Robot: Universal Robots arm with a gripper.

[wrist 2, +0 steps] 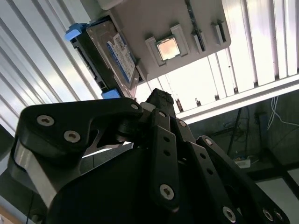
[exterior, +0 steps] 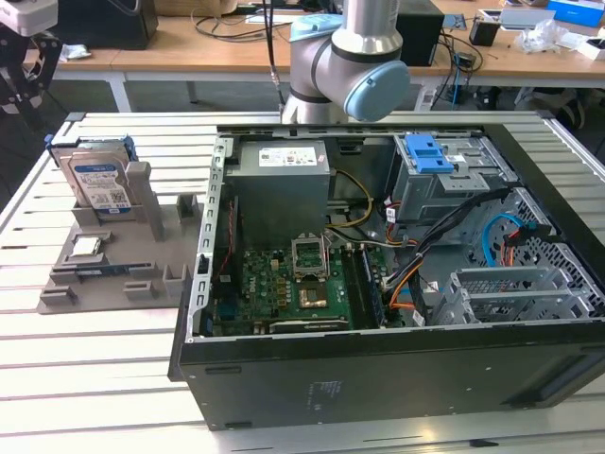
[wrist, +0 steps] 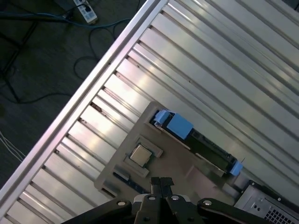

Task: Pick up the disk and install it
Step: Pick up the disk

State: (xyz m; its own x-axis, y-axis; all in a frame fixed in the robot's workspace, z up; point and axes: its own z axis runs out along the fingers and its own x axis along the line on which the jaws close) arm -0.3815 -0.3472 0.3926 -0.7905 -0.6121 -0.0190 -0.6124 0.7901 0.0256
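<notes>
The disk (exterior: 98,180) stands on edge in a slot of the grey holder tray (exterior: 113,284) at the exterior view's left, silver with a blue-and-white label and blue side rails. In the first wrist view the disk (wrist: 196,138) is seen edge-on from well above. My gripper (wrist: 161,181) hangs high over the tray, apart from the disk, fingertips pressed together with nothing between them. The second wrist view shows the disk (wrist 2: 117,56) beyond the black gripper (wrist 2: 159,97).
A small square processor chip (exterior: 87,248) lies on the tray. The open computer case (exterior: 378,369) fills the table's middle and right, with a grey drive cage and blue latch (exterior: 430,151) at its far corner. The slatted metal table (exterior: 95,378) ends near the tray.
</notes>
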